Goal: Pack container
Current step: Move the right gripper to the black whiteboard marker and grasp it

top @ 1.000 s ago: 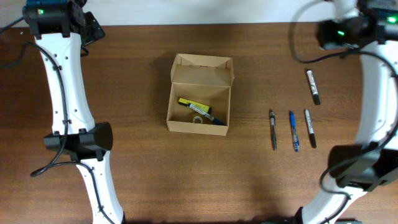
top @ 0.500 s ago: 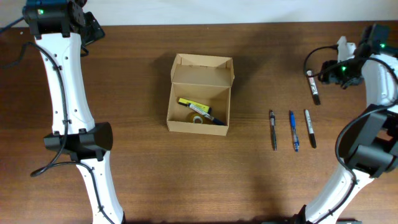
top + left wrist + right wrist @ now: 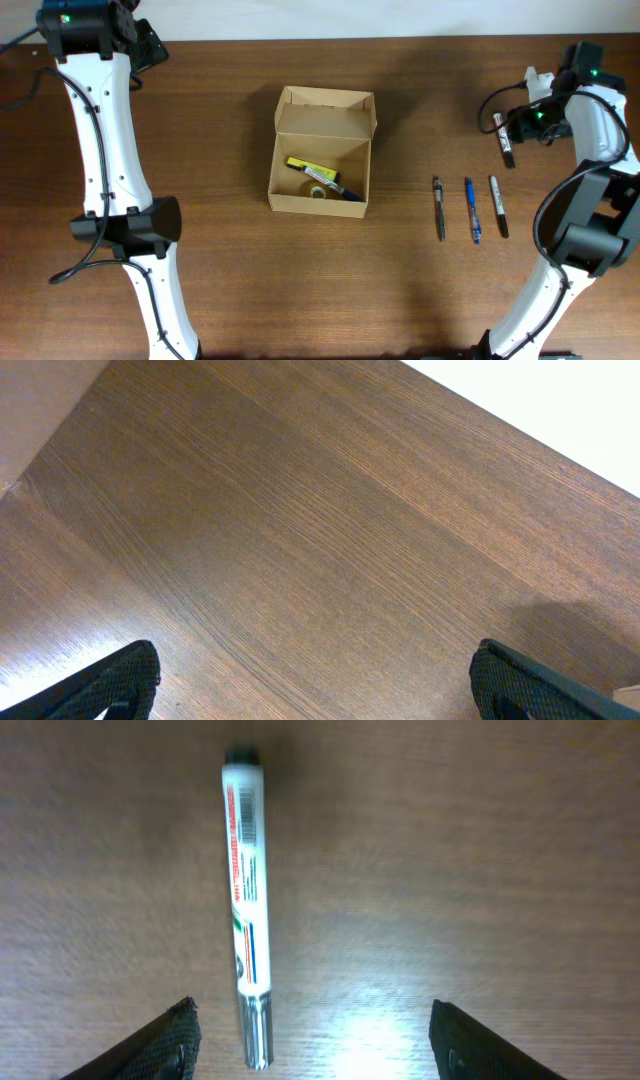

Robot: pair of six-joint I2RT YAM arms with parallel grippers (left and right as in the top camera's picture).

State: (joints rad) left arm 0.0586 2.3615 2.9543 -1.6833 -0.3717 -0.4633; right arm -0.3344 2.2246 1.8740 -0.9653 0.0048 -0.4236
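The tan cardboard container (image 3: 320, 155) stands open mid-table with its flap lid up; a yellow-and-black item (image 3: 313, 172) and a tape roll (image 3: 319, 191) lie inside. A white marker (image 3: 503, 139) lies at the far right; in the right wrist view the marker (image 3: 248, 920) lies between my fingers, nearer the left one. My right gripper (image 3: 312, 1045) is open and empty above it, and shows in the overhead view (image 3: 522, 122). Three pens (image 3: 468, 208) lie side by side below. My left gripper (image 3: 315, 685) is open and empty over bare wood at the far left.
The table's far edge (image 3: 520, 430) runs close to the left gripper. The white arm links (image 3: 105, 150) stand along the left side and the right arm (image 3: 600, 150) along the right side of the brown table.
My right gripper has swung down from the far right edge to just over the white marker. The left arm, the container and the pens have not moved.
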